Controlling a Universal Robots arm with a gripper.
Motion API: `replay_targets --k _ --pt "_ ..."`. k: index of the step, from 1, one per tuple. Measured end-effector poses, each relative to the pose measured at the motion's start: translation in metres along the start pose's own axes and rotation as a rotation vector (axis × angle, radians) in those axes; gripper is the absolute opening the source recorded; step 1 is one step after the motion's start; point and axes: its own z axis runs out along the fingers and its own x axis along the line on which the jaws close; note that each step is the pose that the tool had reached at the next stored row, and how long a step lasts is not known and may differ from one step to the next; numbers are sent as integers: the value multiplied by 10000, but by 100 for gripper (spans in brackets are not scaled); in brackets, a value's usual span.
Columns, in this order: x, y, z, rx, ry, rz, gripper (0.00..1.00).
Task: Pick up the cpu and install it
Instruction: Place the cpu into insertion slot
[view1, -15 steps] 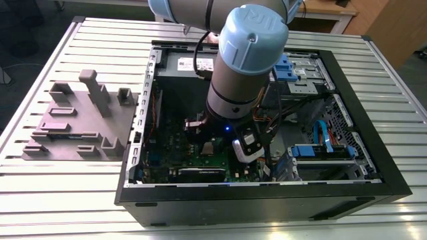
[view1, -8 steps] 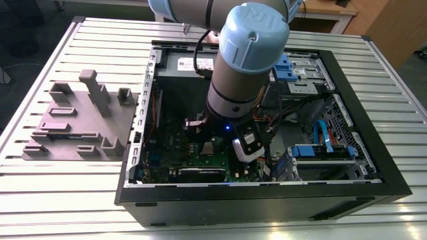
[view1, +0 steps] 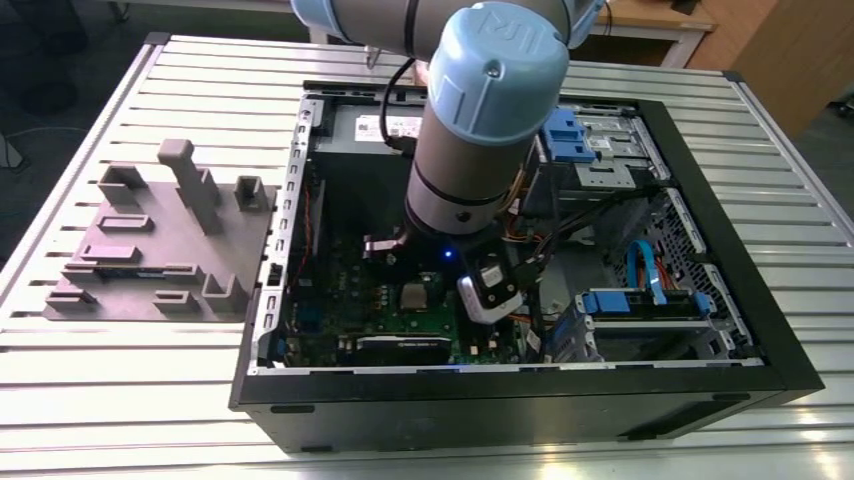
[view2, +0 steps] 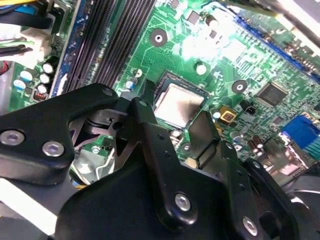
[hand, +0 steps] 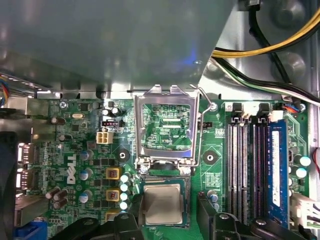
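The 2 fingers of the gripper are spread apart, 1 on each side of the cpu, and pinch nothing. In the second wrist view too, the gripper straddles the cpu, with 1 dark finger just beside the chip's edge and a gap showing between them.

The cpu lies flat, shiny side up, in the socket's base on the green motherboard. The socket's metal hold-down frame is swung open next to the chip, not over it, and its wire lever stands alongside. 4 black memory slots run near the socket, and yellow and black cables cross the metal wall beyond the board.

In the exterior view, the arm reaches straight down into the open computer case, and the cpu shows as a small silver square just below the wrist. The case lies on its side on a slatted metal table. A grey block tray sits on the table at the exterior view's left, well apart from the arm. Blue drive brackets are at the case's far side.
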Motion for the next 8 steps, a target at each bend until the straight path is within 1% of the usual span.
replay_targets --k 8 --pt "15 -2 24 -52 0 -2 55"
